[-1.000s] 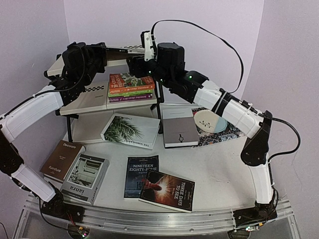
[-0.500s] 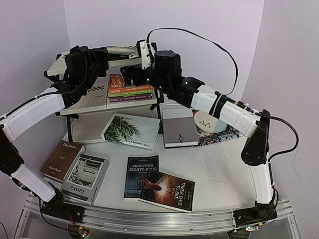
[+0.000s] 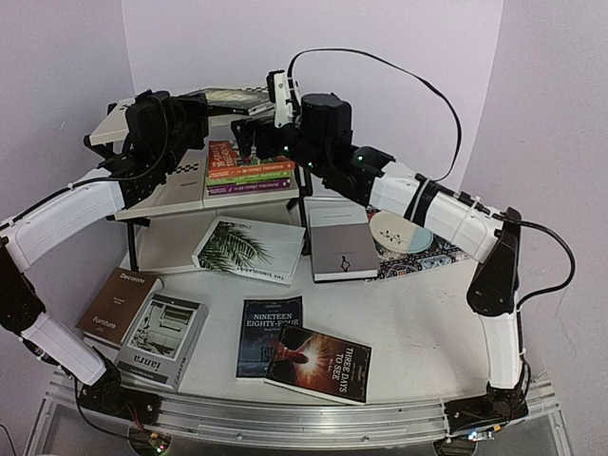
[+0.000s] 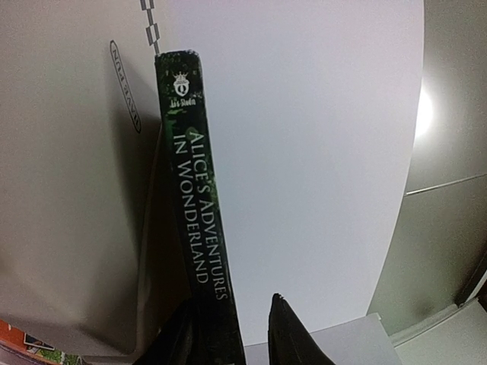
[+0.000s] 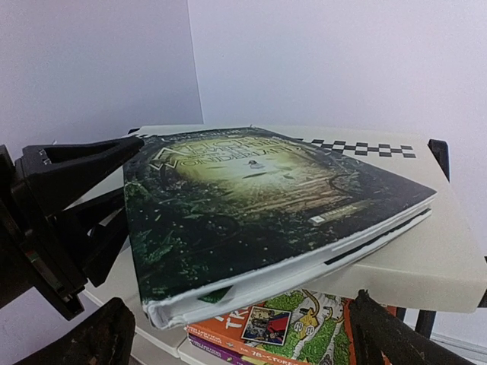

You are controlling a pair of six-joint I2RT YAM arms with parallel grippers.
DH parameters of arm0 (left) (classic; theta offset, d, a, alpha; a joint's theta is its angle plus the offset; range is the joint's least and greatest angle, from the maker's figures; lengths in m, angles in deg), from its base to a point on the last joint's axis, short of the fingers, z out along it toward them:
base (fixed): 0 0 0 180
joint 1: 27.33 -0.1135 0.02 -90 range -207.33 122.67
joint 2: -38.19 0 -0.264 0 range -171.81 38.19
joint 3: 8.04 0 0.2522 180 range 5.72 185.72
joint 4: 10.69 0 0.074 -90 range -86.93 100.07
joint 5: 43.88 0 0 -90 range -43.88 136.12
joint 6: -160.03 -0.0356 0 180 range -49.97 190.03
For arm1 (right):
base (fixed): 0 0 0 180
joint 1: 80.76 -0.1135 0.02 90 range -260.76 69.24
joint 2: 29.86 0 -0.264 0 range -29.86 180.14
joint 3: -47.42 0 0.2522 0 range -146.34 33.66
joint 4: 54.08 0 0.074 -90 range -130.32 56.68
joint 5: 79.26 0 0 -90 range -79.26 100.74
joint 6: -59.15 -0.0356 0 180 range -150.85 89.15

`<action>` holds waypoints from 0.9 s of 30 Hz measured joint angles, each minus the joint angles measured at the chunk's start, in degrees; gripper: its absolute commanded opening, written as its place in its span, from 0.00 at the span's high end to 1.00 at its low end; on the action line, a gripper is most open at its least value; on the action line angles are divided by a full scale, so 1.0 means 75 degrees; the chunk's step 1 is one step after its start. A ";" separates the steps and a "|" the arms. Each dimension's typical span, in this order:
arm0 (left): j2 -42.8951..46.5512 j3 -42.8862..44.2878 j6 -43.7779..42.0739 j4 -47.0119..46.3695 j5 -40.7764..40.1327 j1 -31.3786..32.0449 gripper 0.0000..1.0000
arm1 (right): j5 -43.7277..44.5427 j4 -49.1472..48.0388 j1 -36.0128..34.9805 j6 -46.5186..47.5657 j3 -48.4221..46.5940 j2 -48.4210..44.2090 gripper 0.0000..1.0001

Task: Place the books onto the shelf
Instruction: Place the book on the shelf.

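My left gripper (image 4: 228, 319) is closed partway on the Alice book (image 4: 199, 198), with a finger on each cover at the foot of its spine. White serif capitals there read ALICE'S ADVENTURES IN WONDERLAND, under a small crest whose lettering is too fine to read. It is a thick hardcover with a glossy, dark green forest cover and a rough white page block. It lies tilted on the top tier of the shelf (image 5: 437, 255), one end resting on the smooth cream board near the black checkered strip (image 5: 365, 146), the spine end jutting past the edge in my grip. An oval mark (image 4: 125, 85) is printed on the board, but I cannot read it. My right gripper (image 5: 243, 334) is spread wide with nothing in it, facing the book's page edge. Below, on the middle tier, a stack (image 3: 252, 163) of cartoon paperbacks shows an orange spine starting 78-. Flat on the white table (image 3: 408, 313) lie NINETEEN EIGHTY-FOUR (image 3: 269, 332), THREE DAYS TO SEE (image 3: 321, 364) overlapping its corner, and a brown book marked Decorate (image 3: 117, 304).
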 measured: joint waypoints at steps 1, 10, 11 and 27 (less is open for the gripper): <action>0.0000 0.0000 0.0002 0.0000 0.0002 0.0000 0.67 | 0.0005 -0.0032 0.0000 -0.0028 0.0100 -0.0075 0.02; 0.0003 -0.0054 0.0003 -0.0074 0.0005 0.0001 0.67 | 0.0082 -0.0345 0.0000 -0.0127 0.0168 -0.0299 0.07; 0.0003 -0.0070 0.0006 -0.0100 0.0006 0.0002 0.67 | 0.0115 -0.0345 0.0000 -0.0136 0.0167 -0.0299 0.09; 0.0021 -0.0194 0.0061 -0.0278 0.0164 0.0017 0.65 | 0.0880 -0.0331 -0.0006 -0.0134 -0.0168 -0.0235 0.44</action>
